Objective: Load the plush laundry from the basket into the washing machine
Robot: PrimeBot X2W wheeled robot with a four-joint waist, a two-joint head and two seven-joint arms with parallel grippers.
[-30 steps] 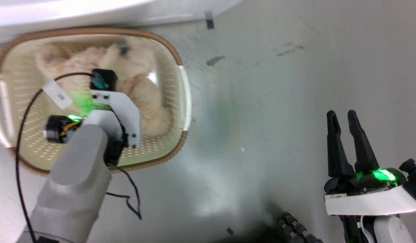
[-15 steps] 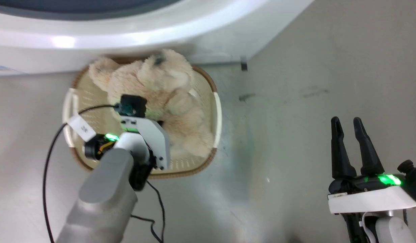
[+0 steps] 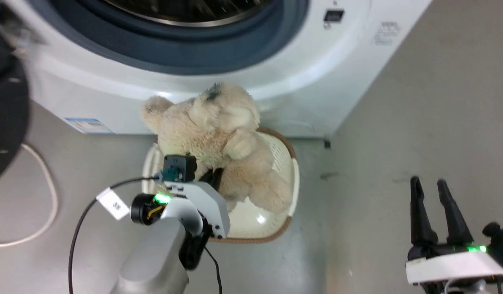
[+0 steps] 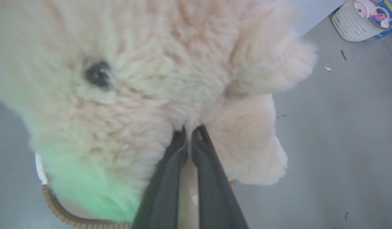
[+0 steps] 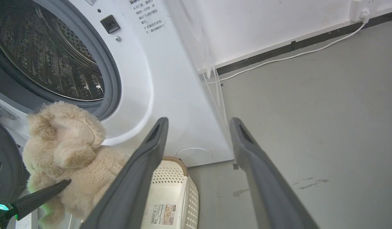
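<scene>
My left pincer [image 4: 191, 135] is pressed nearly shut on a fold of fur at the middle of the plush laundry [image 3: 218, 143], so it is pinching the toy. One second ago the toy lay flat inside the basket [image 3: 255, 239] with this pincer lowered onto it. Half a second ago it was partly raised. Now it hangs from my fingers above the basket, head uppermost, in front of the lower front panel of the washing machine [image 3: 316, 81]. The right wrist view shows the basket bottom bare, with its label sticker [image 5: 165, 211] exposed, so I judge the extraction step complete. The head view has also tilted upward in this interval. The grey gasket [image 3: 235, 57] and the steel drum [image 5: 46, 54] now appear because the camera moved, not the machine. The black-rimmed door [image 3: 6, 102] stands swung open at my left. The toy's head sits just below the porthole rim and has not yet entered it. The remaining work, as I judge it, is to raise the load further, carry it forward through the opening and release it in the drum. The floppy limbs may drag on the gasket. My right pincer [image 3: 428, 181] is spread and empty, well apart from the basket, above the floor [image 3: 377, 163].
</scene>
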